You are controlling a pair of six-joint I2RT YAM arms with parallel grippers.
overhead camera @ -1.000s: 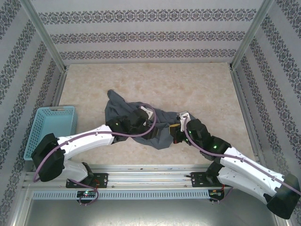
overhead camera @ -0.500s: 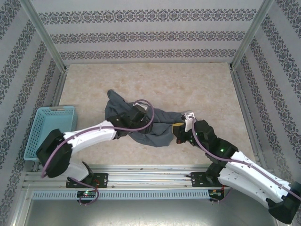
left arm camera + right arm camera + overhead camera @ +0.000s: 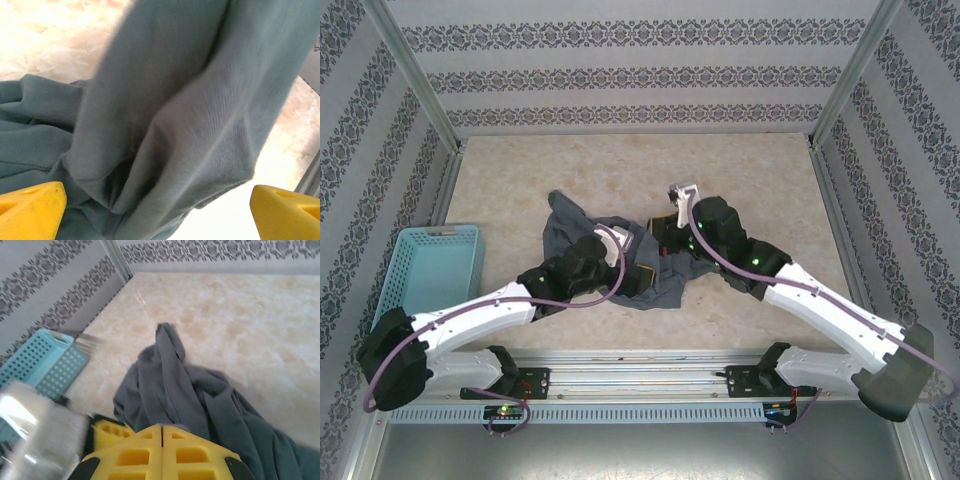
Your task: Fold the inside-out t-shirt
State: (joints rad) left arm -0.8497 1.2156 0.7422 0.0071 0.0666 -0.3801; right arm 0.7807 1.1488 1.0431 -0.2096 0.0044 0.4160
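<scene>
My left gripper (image 3: pixel 160 212) jaws stand wide apart, with a raised fold of the inside-out t-shirt (image 3: pixel 190 125) hanging between them. My right gripper (image 3: pixel 161 437) jaws are clamped together on its cloth.

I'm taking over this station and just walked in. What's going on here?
A robot is folding a dark grey t-shirt, which lies crumpled in the middle of the table. The right hand is shut and appears to pinch a raised fold of it. The left hand is open, with cloth hanging between its fingers. There is no neat fold yet. A light-blue basket sits at the left.
</scene>
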